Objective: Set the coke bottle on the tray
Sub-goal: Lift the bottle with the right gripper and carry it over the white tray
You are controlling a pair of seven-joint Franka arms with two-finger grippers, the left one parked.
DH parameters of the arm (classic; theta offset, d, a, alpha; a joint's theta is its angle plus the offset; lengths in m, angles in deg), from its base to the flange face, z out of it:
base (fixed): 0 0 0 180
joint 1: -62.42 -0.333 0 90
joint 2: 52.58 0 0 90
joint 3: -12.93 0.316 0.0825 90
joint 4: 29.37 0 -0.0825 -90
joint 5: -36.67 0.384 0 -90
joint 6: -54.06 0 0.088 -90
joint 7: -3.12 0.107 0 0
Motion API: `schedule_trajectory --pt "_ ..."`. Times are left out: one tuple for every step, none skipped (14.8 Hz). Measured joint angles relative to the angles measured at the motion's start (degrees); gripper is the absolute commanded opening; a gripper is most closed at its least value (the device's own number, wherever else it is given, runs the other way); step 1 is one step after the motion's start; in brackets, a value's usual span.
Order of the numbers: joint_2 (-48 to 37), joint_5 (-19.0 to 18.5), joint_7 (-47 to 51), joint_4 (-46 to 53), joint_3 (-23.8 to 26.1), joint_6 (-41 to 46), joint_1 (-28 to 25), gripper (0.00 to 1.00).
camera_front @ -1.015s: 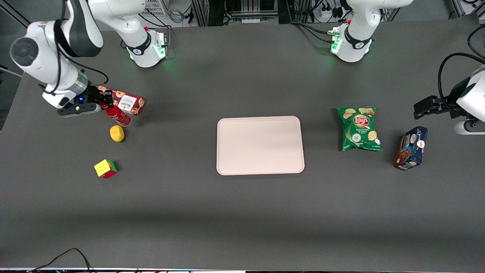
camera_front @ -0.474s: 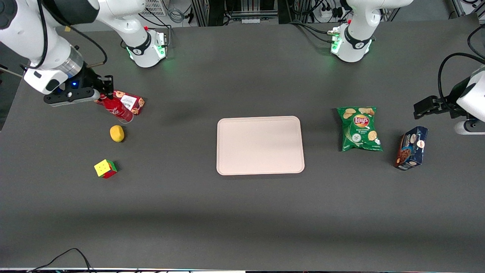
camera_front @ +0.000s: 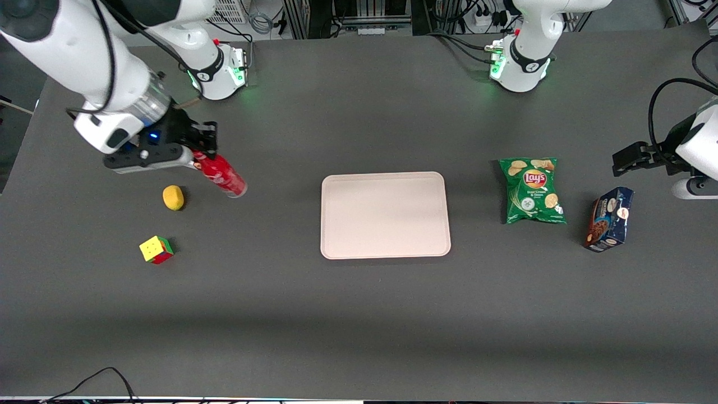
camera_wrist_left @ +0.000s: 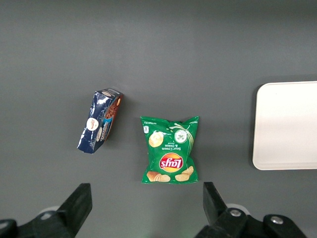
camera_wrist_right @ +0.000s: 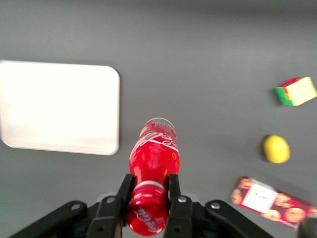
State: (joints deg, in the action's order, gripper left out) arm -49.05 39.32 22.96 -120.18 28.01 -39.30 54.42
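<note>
**A:** Dark grey table (camera_front: 359,314), nearest the front camera toward the working arm's end: multicoloured cube (camera_front: 156,249). Yellow lemon-like thing (camera_front: 173,197) a bit farther back.

**B:** Tray?

**A:** Tray (camera_front: 385,215) mid-table, flat, nothing on it. Green chip bag (camera_front: 531,190) and dark blue box (camera_front: 608,219) toward the parked arm's end.

**B:** Gripper state?

**A:** Gripper (camera_front: 197,152) is up off the table, farther back than the lemon thing. Fingers (camera_wrist_right: 124,191) clamped on the neck of the coke bottle (camera_front: 220,175), just below the cap.

**B:** Bottle position?

**A:** In the air, tilted, base pointing toward the tray. Well apart from the tray, not touching it. Wrist view also shows the red cookie box (camera_wrist_right: 271,202) lying on the table under the gripper.
</note>
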Motion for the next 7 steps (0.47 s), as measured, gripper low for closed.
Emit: schedule_trajectory --pt "2.85 0.03 3.25 2.71 0.92 0.02 -0.92 0.00" --pt "5.85 0.04 6.43 5.26 2.10 0.02 -1.68 0.00" --pt "8.49 0.04 9.23 7.26 3.21 -0.02 -2.31 0.00" --pt "10.99 0.03 11.76 8.99 4.06 -0.05 -3.08 0.00" --pt "13.18 0.01 13.61 10.45 4.46 -0.18 -4.07 0.00" --pt "14.79 0.00 15.23 11.45 4.57 -0.65 -5.01 0.00" --pt "16.09 -0.03 16.86 12.17 4.68 -1.61 -5.90 0.00"
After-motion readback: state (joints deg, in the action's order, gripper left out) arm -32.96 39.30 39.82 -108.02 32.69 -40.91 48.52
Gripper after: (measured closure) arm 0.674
